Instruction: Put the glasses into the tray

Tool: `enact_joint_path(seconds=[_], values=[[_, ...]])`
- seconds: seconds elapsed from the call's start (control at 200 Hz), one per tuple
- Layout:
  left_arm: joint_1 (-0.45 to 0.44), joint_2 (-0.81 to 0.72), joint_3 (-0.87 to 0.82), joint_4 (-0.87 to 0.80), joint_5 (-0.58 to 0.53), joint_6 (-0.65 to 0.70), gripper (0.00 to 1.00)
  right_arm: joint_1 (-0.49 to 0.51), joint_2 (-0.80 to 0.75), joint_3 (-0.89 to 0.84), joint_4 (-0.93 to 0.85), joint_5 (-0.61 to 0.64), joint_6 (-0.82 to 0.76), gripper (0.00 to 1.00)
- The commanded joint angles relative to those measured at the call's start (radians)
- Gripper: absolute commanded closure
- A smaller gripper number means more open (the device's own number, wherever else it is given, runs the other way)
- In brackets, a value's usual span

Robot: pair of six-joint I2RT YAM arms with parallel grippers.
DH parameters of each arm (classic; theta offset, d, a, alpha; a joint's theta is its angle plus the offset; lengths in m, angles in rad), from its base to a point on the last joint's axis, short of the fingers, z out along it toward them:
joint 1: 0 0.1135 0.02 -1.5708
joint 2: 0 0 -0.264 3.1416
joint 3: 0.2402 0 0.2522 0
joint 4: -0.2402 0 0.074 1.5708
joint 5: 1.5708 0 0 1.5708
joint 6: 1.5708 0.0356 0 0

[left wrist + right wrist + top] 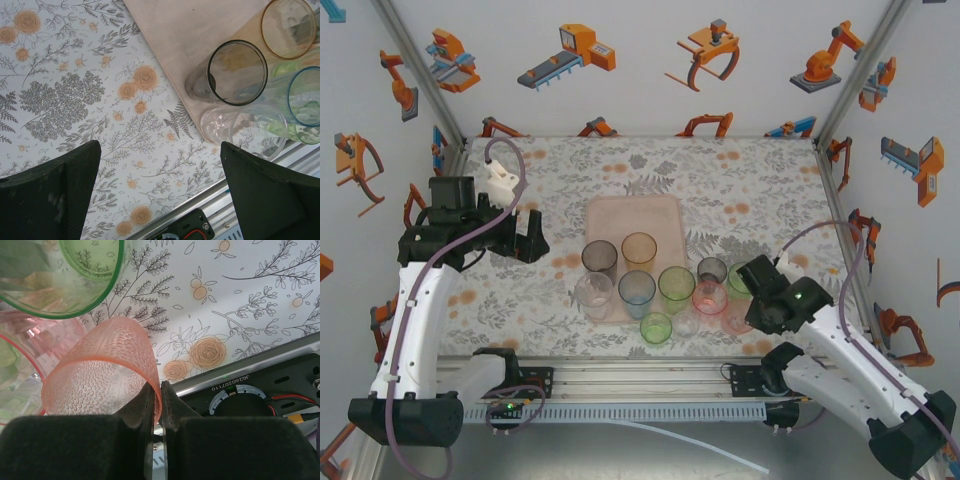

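Glasses crowd the lower middle of the top view. A smoky one [600, 257], an orange one [639, 248] and a blue one [637, 288] stand on the near part of the tray [630, 213]. More sit to the lower right of it on the floral table [770, 190].

Down in that lower-right bunch, the right gripper [160, 390] is pinched on the wall of a pink dimpled tumbler [100, 382], one finger inside the rim and one outside. A green tumbler [60, 275] sits just beside it at the upper left of the wrist view, and a redder glass [15, 365] presses close on the left edge.

The left gripper [160, 192] hangs spread wide and empty over the table left of the tray, near a clear glass [245, 130].

As I see it, the step is lifting this pink one out. A one-wall pinch lets a cup swing, so I'd raise it straight up, slowly, until it clears its neighbours' rims. Then I'd carry it level toward the bare far half of the tray. I'd set its base flat before letting go, well apart from the standing glasses, so nothing gets knocked.
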Motion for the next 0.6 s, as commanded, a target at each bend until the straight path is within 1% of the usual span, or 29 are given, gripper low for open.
enact_joint_path(seconds=[0.0, 0.125, 0.591], values=[[-0.007, -0.016, -0.002, 0.003, 0.024, 0.022, 0.04, -0.004, -0.01, -0.005, -0.019, 0.001, 0.028, 0.94], [-0.009, -0.016, -0.003, 0.004, 0.022, 0.023, 0.04, -0.004, -0.01, 0.007, -0.031, 0.008, 0.027, 1.0], [-0.01, -0.019, 0.006, 0.004, 0.022, 0.026, 0.04, -0.004, -0.031, 0.085, -0.114, 0.034, 0.024, 1.0]])
